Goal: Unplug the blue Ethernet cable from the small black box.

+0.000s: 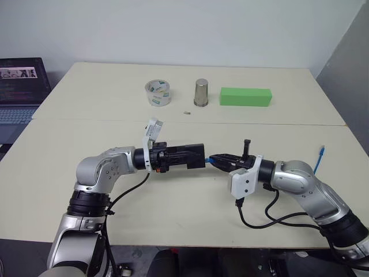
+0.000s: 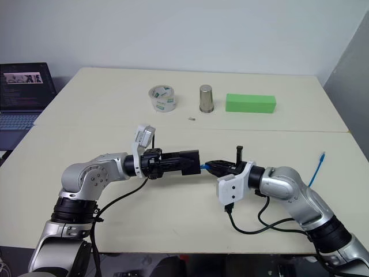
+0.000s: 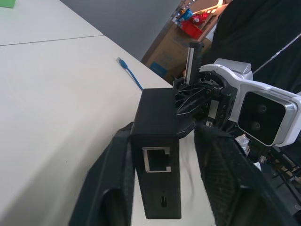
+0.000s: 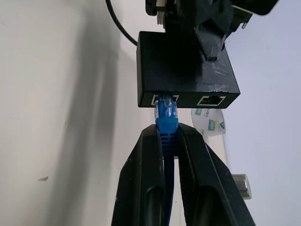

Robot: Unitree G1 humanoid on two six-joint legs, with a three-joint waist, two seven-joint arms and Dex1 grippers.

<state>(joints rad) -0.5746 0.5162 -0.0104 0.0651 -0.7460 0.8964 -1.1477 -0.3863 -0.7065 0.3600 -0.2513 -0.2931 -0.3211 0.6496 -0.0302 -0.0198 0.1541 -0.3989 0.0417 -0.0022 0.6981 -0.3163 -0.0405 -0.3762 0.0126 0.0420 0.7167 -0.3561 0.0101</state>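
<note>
The small black box (image 1: 190,156) hangs above the table's front half, and my left gripper (image 1: 195,156) is closing on it, one finger on either side. The blue Ethernet cable (image 4: 166,120) sits with its plug in one of two ports on the box's edge; the port beside it is empty. My right gripper (image 1: 221,159) faces the box from the right and is shut on the cable's blue boot just behind the plug. The cable's far end (image 1: 320,154), with its clear plug, lies at the table's right edge. Its middle stretch is hidden behind my right arm.
At the back of the table stand a roll of tape (image 1: 158,93), a metal cup (image 1: 201,92) and a long green block (image 1: 245,97), with a tiny object (image 1: 187,112) in front of them. A laptop (image 1: 20,86) sits off the left edge. Black robot cables (image 1: 259,222) loop near the front edge.
</note>
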